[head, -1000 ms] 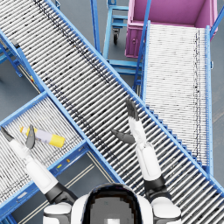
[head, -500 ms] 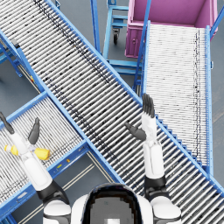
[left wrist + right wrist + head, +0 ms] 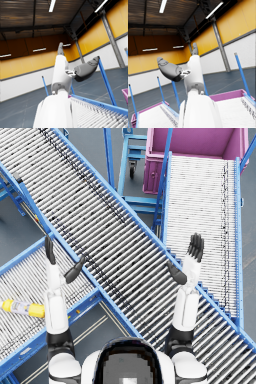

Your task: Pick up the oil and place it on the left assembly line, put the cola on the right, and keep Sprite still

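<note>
A yellow oil bottle (image 3: 21,307) lies on its side on the left assembly line (image 3: 20,278), at the picture's left edge. My left hand (image 3: 56,266) is raised above that line, open, holding nothing, a little right of the bottle. My right hand (image 3: 190,259) is raised over the edge between the middle conveyor (image 3: 100,228) and the right assembly line (image 3: 205,213), open and holding nothing. In the wrist views my left hand (image 3: 75,67) and right hand (image 3: 181,67) point up at the hall ceiling with thumbs spread out. No cola or Sprite shows in any view.
A pink bin (image 3: 195,148) stands at the far end of the right assembly line. Blue frame rails (image 3: 112,158) border the conveyors, with grey floor between them. Blue posts (image 3: 241,72) rise beside the lines.
Both arms have risen; the left hand moved up and right, away from the oil bottle, and the right hand moved further right. The bottle lies released on the left line.
</note>
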{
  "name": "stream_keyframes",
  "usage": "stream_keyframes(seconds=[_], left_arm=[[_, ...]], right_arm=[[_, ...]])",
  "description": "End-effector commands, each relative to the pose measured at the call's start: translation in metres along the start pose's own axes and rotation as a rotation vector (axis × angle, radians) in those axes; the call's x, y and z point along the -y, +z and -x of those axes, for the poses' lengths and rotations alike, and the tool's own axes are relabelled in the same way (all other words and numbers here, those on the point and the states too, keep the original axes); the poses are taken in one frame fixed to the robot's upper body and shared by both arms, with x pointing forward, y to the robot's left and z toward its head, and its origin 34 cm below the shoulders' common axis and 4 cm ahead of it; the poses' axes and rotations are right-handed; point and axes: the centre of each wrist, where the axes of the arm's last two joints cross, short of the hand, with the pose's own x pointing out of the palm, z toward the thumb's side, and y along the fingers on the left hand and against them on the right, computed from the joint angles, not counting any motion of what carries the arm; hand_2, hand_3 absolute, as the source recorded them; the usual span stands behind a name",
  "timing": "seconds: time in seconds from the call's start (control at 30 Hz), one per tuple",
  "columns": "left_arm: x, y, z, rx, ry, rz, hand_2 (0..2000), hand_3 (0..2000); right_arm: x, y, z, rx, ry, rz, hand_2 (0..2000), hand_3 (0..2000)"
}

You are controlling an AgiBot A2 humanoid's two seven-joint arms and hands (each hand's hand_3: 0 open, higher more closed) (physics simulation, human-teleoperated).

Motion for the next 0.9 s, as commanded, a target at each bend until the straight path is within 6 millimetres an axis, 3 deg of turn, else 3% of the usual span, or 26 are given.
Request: stream_keyframes(seconds=[0.03, 0.27, 0.9], left_arm=[[-0.006, 0.007, -0.009, 0.013, -0.031, -0.032, 0, 0], [0.008, -0.003, -0.015, 0.093, -0.052, 0.038, 0, 0], [0.063, -0.023, -0.058, 0.632, -0.216, 0.387, 0, 0]], right_arm=[[0.000, 0.001, 0.001, -0.001, -0.005, 0.002, 0, 0], [-0.009, -0.006, 0.004, -0.008, 0.037, -0.056, 0, 0], [-0.064, -0.036, 0.008, -0.019, 0.342, -0.441, 0, 0]])
